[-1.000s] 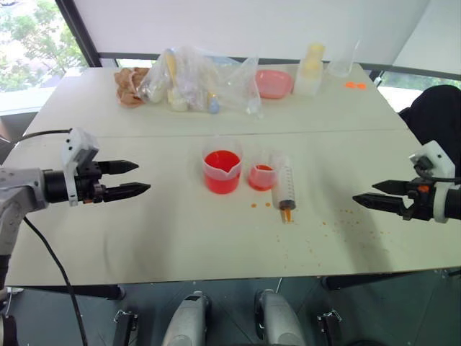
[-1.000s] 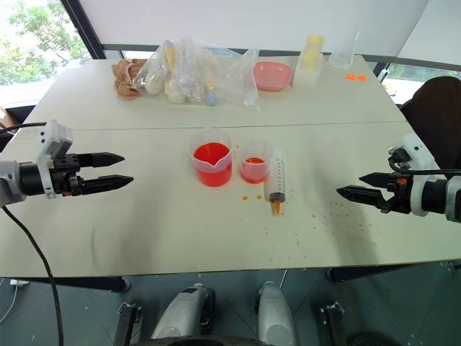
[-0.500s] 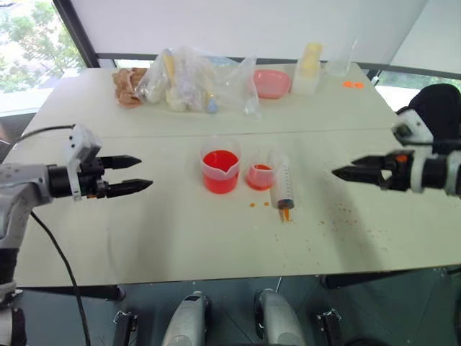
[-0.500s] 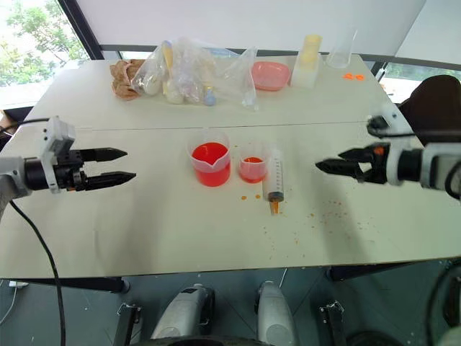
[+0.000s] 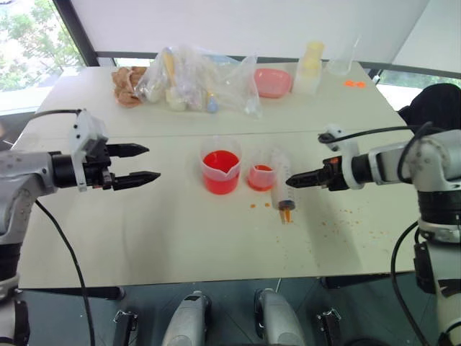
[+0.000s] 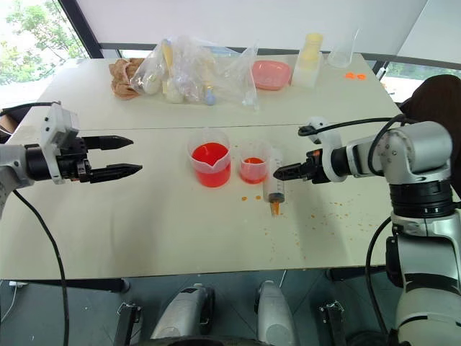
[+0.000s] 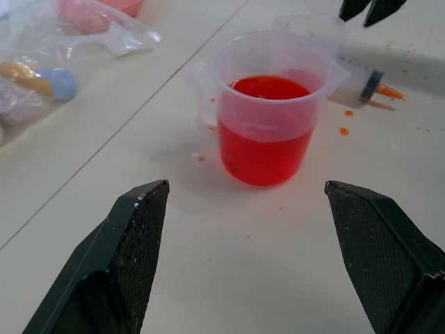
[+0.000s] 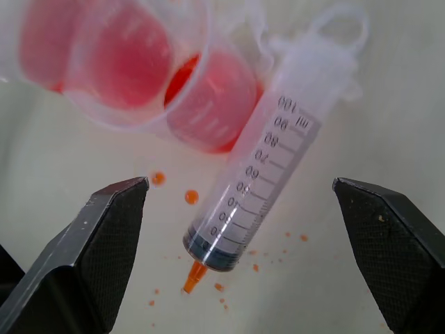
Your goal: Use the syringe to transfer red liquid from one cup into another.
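R wrist cam reads the syringe [image 8: 268,177] scale, orange tip toward camera, droplets [image 8: 174,188] beside; head cam can't. Right gripper [image 6: 279,174] spread, empty, over syringe lying beside small cup [image 6: 253,161]. Left gripper [image 6: 133,156] level, spread, facing measuring cup [image 7: 270,104].

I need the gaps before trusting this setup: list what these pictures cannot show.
- Syringe: in the head views, its scale is unreadable.
- Smaller cup: in the left wrist view, mostly hidden behind the larger cup.
- Plastic bag: head views, contents too jumbled to identify.
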Robot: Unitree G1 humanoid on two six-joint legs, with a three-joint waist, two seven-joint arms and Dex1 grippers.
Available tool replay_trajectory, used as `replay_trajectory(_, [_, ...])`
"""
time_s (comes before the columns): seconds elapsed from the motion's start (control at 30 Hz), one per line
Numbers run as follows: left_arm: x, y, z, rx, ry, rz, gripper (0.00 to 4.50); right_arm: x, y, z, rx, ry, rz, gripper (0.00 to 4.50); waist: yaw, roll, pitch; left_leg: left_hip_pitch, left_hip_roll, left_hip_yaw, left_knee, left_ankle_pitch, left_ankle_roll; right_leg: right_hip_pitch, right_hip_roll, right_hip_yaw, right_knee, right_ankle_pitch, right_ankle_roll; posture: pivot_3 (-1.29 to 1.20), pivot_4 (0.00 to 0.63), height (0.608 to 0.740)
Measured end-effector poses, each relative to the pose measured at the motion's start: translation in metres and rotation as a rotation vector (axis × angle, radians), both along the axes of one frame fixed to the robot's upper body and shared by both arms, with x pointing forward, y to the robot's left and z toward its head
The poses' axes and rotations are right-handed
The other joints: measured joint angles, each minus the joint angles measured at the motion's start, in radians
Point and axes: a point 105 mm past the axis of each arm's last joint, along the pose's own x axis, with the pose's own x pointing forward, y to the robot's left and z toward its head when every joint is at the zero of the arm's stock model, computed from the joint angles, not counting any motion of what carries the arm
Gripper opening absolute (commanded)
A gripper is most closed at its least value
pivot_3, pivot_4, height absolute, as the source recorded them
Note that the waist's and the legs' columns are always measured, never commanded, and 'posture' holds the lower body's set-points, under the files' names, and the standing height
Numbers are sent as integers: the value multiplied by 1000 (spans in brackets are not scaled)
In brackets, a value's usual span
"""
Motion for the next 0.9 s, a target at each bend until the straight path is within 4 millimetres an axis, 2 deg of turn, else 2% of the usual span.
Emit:
replay_trajectory(0.3, [1,-3,-2,-2,-5,30,3763,19,-4,-22,-21,14,-69,4445,1,0,0,0,-1,0,0,0,0,0,1,0,1,0,0,0,150,740])
replay_trajectory(0.6, [4,-9,-5,-10,-10,36,3763,30,7,-34,-49,-2,-38,4445,0,0,0,1,-1,0,1,0,0,0,1,0,2,0,0,0,150,740])
replay_trajectory(0.9, [7,-9,-8,13,-16,60,3763,55,4,-37,-132,-85,-49,4445,-2,-1,-1,2,-1,0,3,0,0,1,1,0,5,0,0,0,150,740])
